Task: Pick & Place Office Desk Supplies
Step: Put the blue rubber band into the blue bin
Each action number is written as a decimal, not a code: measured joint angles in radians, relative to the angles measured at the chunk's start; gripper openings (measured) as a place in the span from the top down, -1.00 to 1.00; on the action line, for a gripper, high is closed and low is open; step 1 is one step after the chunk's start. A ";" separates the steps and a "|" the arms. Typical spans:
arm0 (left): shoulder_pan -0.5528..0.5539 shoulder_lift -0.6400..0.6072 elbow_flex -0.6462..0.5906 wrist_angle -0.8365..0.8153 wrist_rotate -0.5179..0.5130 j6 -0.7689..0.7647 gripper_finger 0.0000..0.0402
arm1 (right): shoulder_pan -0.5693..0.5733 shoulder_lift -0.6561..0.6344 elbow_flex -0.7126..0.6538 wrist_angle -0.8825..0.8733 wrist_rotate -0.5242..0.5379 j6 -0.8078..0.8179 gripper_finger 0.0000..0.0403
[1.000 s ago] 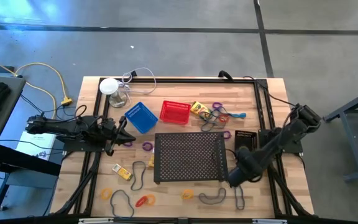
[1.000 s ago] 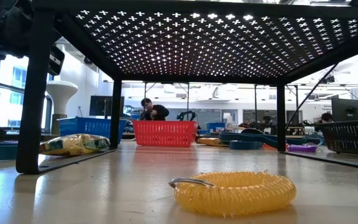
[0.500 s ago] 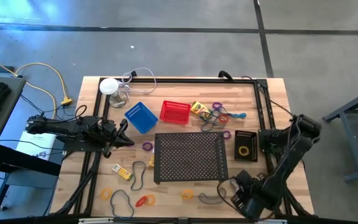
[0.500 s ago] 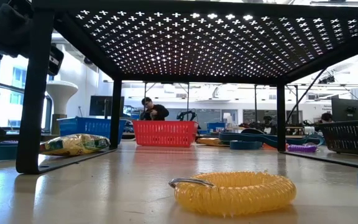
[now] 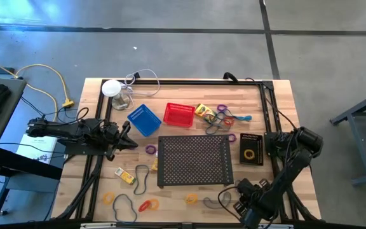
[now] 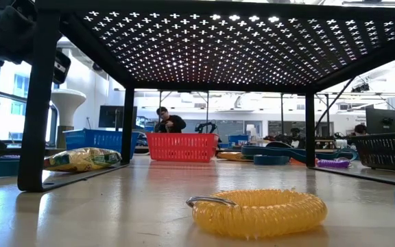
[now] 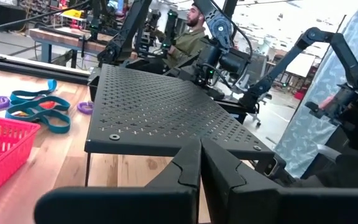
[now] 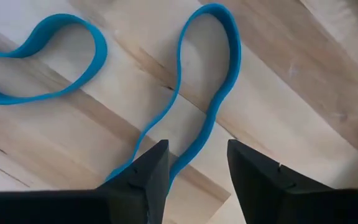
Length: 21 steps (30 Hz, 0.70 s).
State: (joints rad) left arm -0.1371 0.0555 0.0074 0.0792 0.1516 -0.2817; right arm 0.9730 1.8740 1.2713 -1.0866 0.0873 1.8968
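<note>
My right gripper (image 5: pixel 243 206) is open near the table's near edge, right of the tray. It points down over a blue rubber-band loop (image 8: pixel 210 93) that lies flat on the wood. The band runs between the two fingers (image 8: pixel 143 177) and I cannot tell if they touch it. My left gripper (image 5: pixel 129 141) is shut and waits left of the tray, holding nothing. The blue basket (image 5: pixel 143 119), the red basket (image 5: pixel 178 114) and the black basket (image 5: pixel 251 148) with a yellow loop inside stand on the table. Crayon boxes lie at the far side (image 5: pixel 203 111) and the near left (image 5: pixel 126 175).
The large black perforated tray (image 5: pixel 193 160) stands on legs mid-table. In front of it lies a yellow coiled loop (image 6: pixel 256 211). Several loose bands lie along the near edge (image 5: pixel 146 205) and beyond the tray (image 5: pixel 221 117). A white disc with a cable (image 5: pixel 112 88) sits at the far left. People show in the room behind.
My right arm has swung from beside the tray's right side toward the table's near edge. Its gripper has come down over the blue band there. The black basket, which the arm partly covered before, now shows whole with the yellow loop in it.
</note>
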 joint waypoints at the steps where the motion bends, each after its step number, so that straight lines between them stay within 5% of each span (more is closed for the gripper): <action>1: 0.000 0.000 0.000 0.000 0.000 0.000 1.00 | 0.000 0.000 0.000 -0.005 -0.003 0.008 0.28; 21: 0.000 0.000 0.000 0.000 0.001 0.001 1.00 | 0.004 0.000 -0.086 0.089 0.013 0.066 0.33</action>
State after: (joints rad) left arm -0.1371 0.0555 0.0074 0.0788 0.1524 -0.2810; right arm 0.9771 1.8740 1.1854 -0.9971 0.1004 1.9627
